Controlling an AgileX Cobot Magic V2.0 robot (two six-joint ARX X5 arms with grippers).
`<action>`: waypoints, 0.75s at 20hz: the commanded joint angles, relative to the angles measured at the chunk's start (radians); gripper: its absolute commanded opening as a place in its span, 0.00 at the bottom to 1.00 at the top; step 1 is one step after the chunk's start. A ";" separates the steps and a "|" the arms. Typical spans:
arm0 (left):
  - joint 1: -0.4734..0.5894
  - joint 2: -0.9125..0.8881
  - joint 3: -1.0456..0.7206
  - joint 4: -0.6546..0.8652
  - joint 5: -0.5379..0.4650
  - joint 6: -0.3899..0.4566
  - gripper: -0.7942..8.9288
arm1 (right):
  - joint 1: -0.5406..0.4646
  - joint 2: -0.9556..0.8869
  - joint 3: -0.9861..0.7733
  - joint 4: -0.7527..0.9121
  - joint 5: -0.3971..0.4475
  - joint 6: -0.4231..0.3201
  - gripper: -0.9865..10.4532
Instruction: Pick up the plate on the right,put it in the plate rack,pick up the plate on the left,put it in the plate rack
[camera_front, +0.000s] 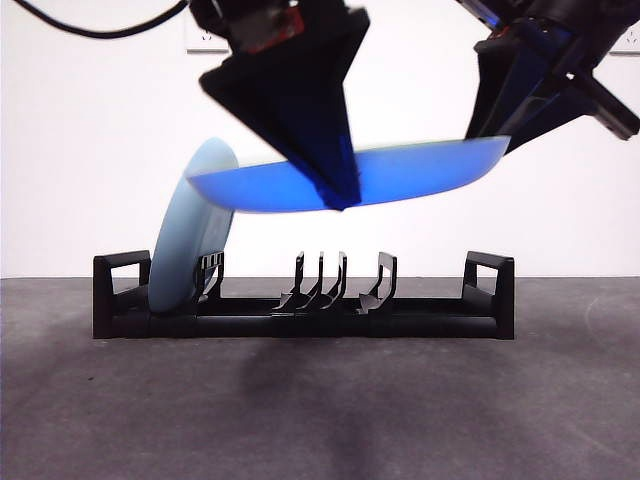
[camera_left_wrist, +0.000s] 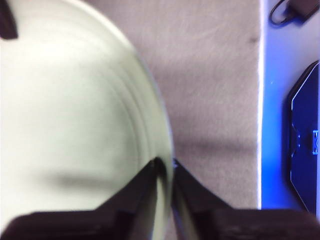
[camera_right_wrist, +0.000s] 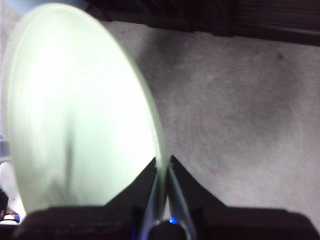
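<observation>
At the left end of the plate rack (camera_front: 300, 320) a pale plate (camera_front: 190, 240) is stood on its edge. It leans to the right against the first prongs. The rack is set on the dark table (camera_front: 320, 420). Its middle prongs and its right end hold nothing. Open table is seen in front of it.

Above the rack a second plate (camera_front: 400, 175) is held in the air, lying nearly flat. Its left rim is just in front of the top of the pale plate; whether they touch cannot be told. A clear gap is seen between this plate and the prongs under it.

In the front view this plate is gripped in two places. The middle arm (camera_front: 290, 90) comes down to a point on the near rim. The arm at the top right (camera_front: 540, 70) slants down to the right rim. Which arm is left or right cannot be told there.

That is shown only by the wrist views. The left gripper (camera_left_wrist: 165, 167) is closed tight on the plate's thin rim, one jaw on each face. The table's edge and a dark flat thing (camera_left_wrist: 305, 140) past it are seen in that view alone. The right gripper (camera_right_wrist: 164, 165) is pinched on the rim the same way, with bare table beside it. In both wrist views the plate looks pale and blurred; in the front view it looks deep blue.
</observation>
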 joint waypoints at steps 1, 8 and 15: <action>0.000 0.009 -0.007 -0.022 0.023 -0.003 0.07 | -0.009 -0.031 -0.005 0.018 -0.034 -0.017 0.07; 0.000 0.009 -0.007 -0.011 0.024 -0.004 0.07 | -0.047 -0.098 -0.005 0.017 -0.032 -0.039 0.29; 0.025 0.009 -0.007 0.174 0.035 -0.072 0.07 | -0.130 -0.273 -0.005 0.133 -0.024 -0.049 0.42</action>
